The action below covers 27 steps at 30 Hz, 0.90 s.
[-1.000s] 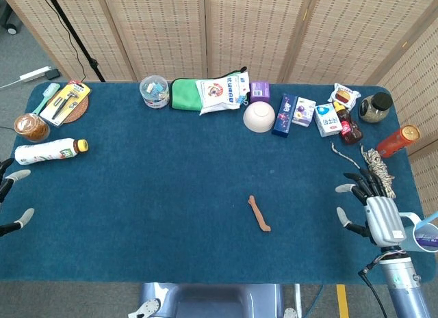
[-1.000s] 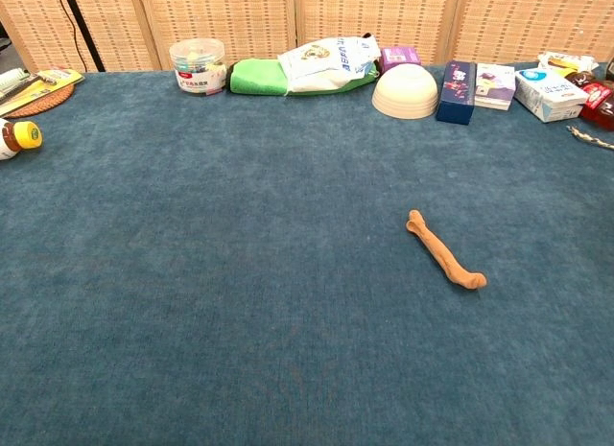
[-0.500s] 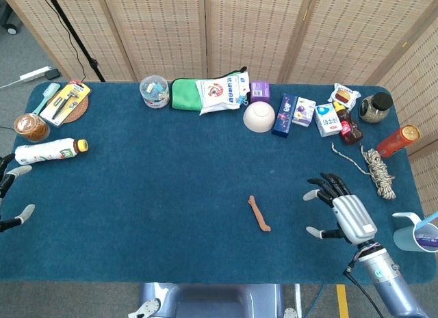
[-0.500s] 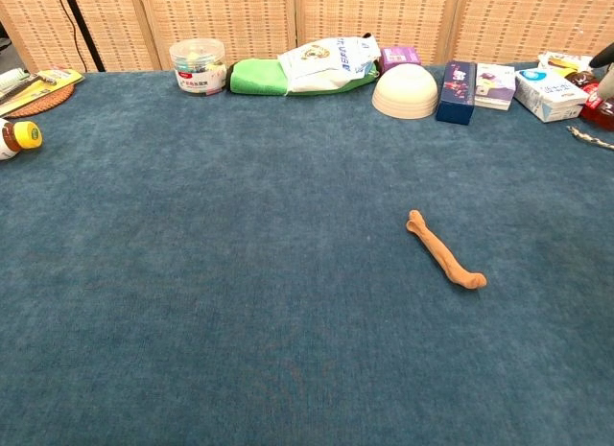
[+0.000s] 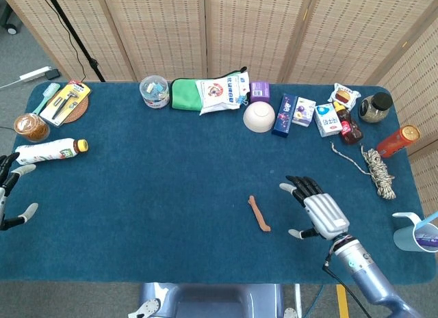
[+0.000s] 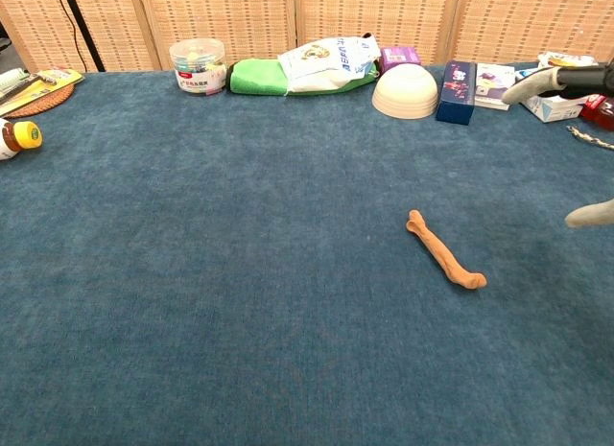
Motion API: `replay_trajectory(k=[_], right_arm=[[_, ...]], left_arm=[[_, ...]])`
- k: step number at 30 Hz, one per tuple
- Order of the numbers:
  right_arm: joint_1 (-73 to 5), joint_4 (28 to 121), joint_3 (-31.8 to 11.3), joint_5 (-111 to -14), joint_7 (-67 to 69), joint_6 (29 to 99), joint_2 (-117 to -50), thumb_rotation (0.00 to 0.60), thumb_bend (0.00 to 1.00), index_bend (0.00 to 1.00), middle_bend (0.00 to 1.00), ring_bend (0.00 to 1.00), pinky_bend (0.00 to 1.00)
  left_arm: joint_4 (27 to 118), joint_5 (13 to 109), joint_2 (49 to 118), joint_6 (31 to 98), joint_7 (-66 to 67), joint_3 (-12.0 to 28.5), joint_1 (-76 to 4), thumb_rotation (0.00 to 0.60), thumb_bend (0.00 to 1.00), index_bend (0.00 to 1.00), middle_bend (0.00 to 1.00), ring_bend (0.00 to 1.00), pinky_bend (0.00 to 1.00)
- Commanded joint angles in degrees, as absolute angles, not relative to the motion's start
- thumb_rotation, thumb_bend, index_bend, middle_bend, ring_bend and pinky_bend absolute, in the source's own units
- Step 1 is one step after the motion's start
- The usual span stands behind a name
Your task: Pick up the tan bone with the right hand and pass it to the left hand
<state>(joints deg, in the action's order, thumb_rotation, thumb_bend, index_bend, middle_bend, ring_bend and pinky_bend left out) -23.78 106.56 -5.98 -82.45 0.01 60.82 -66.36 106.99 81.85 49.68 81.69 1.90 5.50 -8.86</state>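
My right hand [image 5: 316, 213] has slid left across the table, fingers spread wide and empty; the bone [image 5: 259, 213] lies just left, lower centre, long axis running diagonally

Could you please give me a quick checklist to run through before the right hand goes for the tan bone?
1. Right hand empty, fingers spread: ok.
2. Tan bone lying flat and uncovered on the blue table: ok.
3. Path from the right hand to the bone free of other things: ok; only bare cloth lies between them.
4. Right hand over the bone: not ok; it is off to the bone's right, not touching.
5. Left hand empty for the handover: ok; it sits open at the table's left edge.
6. Right hand's height above the table: well clear of the cloth.
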Motion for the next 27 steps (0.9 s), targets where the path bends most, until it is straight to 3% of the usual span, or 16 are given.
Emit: replay_trajectory(k=[1, 6, 27], right_arm=[[-25.8, 106.3, -6.8, -78.9, -3.8, 58.9, -69.3, 0.6, 0.04, 0.06, 0.0, 0.0, 0.0], [-27.5, 104.1, -7.3, -75.5, -7.6, 57.7, -73.0, 0.6, 0.02, 0.0, 0.0, 0.0, 0.0], [-32.8, 96.7, -7.8, -69.2, -16.0, 54.9, -83.7, 0.6, 0.01, 0.0, 0.0, 0.0, 0.0]], left_arm=[[107.1, 81.6, 49.8, 81.5, 2.1, 5.5, -8.9, 0.6, 0.23, 0.23, 0.07, 0.04, 0.0], [107.0, 81.4, 50.1, 81.5, 2.3, 5.3, -8.8, 0.6, 0.23, 0.23, 0.07, 0.04, 0.0], [105.1, 80.1, 49.9, 81.3, 0.5, 4.8, -7.9, 0.6, 0.23, 0.23, 0.07, 0.04, 0.0]])
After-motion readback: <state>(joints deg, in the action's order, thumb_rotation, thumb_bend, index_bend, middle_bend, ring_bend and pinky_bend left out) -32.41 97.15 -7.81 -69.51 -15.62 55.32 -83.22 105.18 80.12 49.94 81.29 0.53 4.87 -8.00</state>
